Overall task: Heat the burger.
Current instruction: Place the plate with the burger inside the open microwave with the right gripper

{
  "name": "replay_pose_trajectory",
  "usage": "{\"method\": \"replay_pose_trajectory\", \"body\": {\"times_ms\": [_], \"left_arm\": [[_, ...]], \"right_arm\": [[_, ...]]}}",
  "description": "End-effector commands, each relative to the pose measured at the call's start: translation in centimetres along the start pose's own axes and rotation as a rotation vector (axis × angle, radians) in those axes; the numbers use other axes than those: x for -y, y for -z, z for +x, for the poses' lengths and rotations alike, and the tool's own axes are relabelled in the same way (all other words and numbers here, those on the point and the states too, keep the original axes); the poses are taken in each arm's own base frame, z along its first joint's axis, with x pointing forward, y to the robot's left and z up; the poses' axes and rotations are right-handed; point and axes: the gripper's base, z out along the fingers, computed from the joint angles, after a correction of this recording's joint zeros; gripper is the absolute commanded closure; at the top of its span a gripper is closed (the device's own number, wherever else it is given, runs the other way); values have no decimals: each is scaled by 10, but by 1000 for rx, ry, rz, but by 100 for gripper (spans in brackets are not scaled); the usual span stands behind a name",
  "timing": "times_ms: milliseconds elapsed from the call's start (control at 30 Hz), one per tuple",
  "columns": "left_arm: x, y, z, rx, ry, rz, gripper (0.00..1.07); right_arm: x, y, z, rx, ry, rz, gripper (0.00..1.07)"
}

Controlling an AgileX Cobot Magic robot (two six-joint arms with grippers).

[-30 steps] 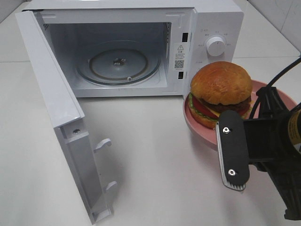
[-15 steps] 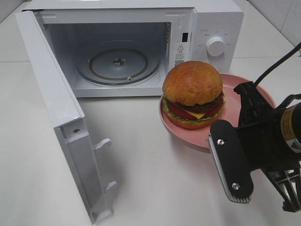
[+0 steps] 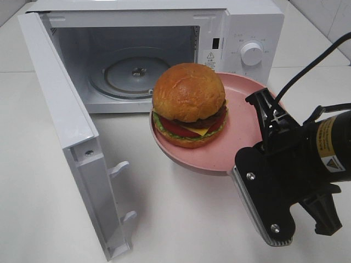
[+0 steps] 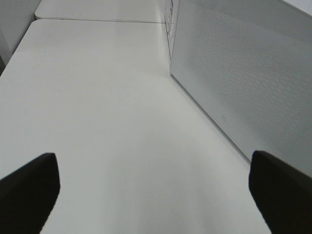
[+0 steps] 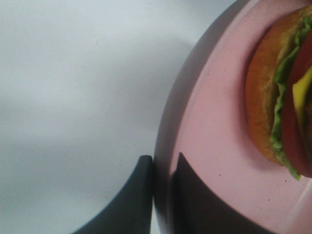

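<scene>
Tabletop [image 3: 164, 219] between door [image 3: 60, 109] and burger's [image 3: 189, 104] plate [image 3: 244, 131]

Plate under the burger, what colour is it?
The plate is plain pink all over, with no pattern. It shows best in the exterior high view.

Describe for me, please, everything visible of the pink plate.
The pink plate is round, matte and shallow with a raised rim, plastic or ceramic by its look. It carries the burger off-centre, toward the open door. The right gripper pinches its rim, holding it seemingly clear of the table before the open cavity.
</scene>
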Motion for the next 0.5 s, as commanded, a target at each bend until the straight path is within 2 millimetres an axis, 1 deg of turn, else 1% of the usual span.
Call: {"method": "replay_pose_trajectory", "body": {"times_ms": [33, 300, 367, 467, 500], "left_arm": [[1, 2, 1, 15, -3, 11, 9], [1, 2, 1, 15, -3, 11, 9], [1, 2, 1, 15, -3, 11, 9], [1, 2, 1, 15, -3, 11, 9], [1, 2, 1, 15, -3, 11, 9]], "right_arm": [[8, 3, -5, 52, 57, 89, 107], [6, -4, -8, 66, 88, 56, 107], [9, -9, -12, 99, 104, 86, 107], [10, -10, -14, 111, 101, 97, 107], [13, -12, -16, 130, 75, 106, 107]]}}
